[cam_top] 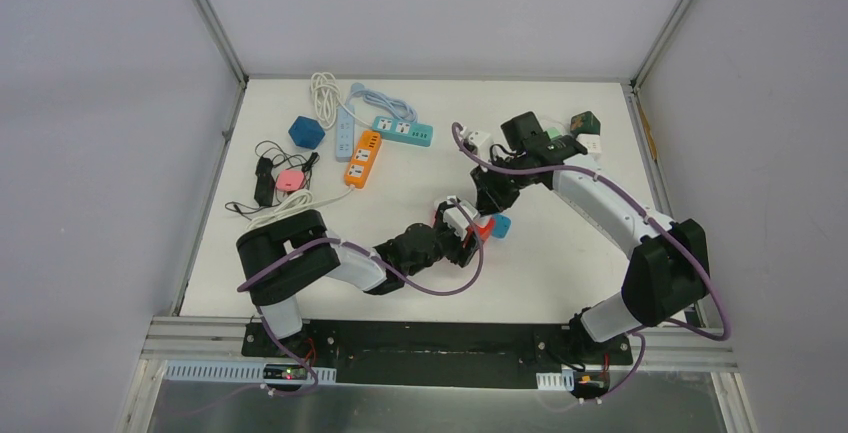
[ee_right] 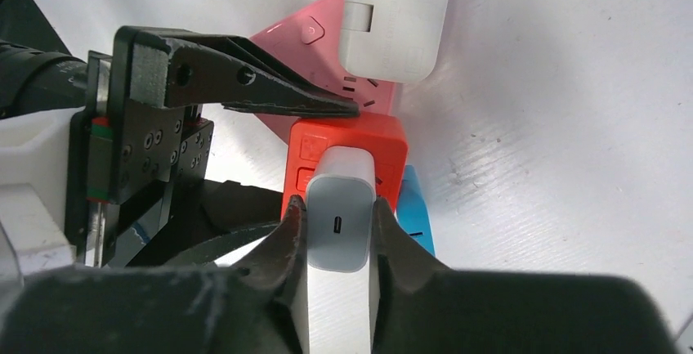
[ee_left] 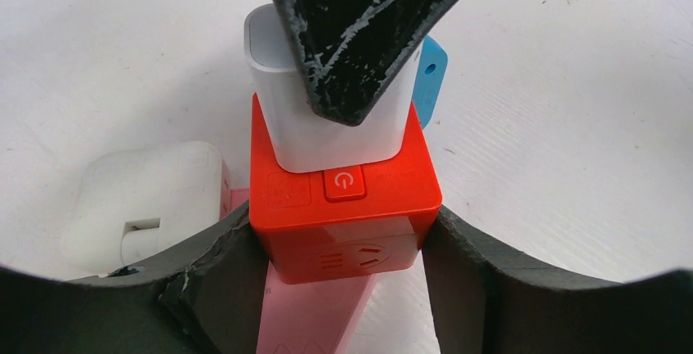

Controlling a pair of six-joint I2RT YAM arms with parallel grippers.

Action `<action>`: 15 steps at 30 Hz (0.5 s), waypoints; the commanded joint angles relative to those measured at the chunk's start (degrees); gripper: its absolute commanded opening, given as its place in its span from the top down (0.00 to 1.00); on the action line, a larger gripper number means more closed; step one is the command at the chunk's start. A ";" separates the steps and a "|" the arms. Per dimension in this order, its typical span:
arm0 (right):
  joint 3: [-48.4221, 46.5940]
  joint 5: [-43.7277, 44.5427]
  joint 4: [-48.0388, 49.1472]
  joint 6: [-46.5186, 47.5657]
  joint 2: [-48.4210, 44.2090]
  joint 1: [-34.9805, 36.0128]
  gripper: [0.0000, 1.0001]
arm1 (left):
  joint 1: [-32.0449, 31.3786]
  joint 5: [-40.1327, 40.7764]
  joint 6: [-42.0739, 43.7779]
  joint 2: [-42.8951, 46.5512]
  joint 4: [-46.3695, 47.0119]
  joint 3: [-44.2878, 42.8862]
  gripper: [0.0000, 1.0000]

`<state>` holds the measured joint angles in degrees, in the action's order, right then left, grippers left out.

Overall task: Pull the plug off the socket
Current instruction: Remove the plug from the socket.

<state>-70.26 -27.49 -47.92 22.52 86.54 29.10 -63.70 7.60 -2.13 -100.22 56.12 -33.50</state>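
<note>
A red cube socket (ee_left: 343,215) sits at the middle of the table, with a white plug (ee_left: 327,133) standing in its top face. My left gripper (ee_left: 339,248) is shut on the red socket's two sides. From above, my right gripper (ee_right: 339,223) is shut on the white plug (ee_right: 342,215), one finger pressed on each flat side. In the top view both grippers meet at the socket (cam_top: 482,228). The plug's prongs are hidden inside the socket.
A pink socket (ee_right: 310,39) carrying a white adapter (ee_right: 396,19) lies against the red cube, with a blue block (ee_right: 413,207) on the other side. Orange (cam_top: 363,158) and teal (cam_top: 403,131) power strips, a blue cube (cam_top: 306,132) and cables lie at the back left.
</note>
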 commanded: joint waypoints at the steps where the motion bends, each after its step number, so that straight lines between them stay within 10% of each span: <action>1: -1.58 0.80 -1.51 -0.66 1.28 2.25 1.00 | -0.04 1.00 -1.09 0.47 -1.10 -0.34 1.00; 15: -1.55 0.49 -3.09 -0.39 2.04 1.41 1.00 | -0.06 1.22 -0.92 1.39 -0.70 1.15 1.00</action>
<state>-70.85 -21.89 -46.78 20.99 86.26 32.67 -63.75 10.31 -2.20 -100.05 55.68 -33.47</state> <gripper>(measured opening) 0.276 0.610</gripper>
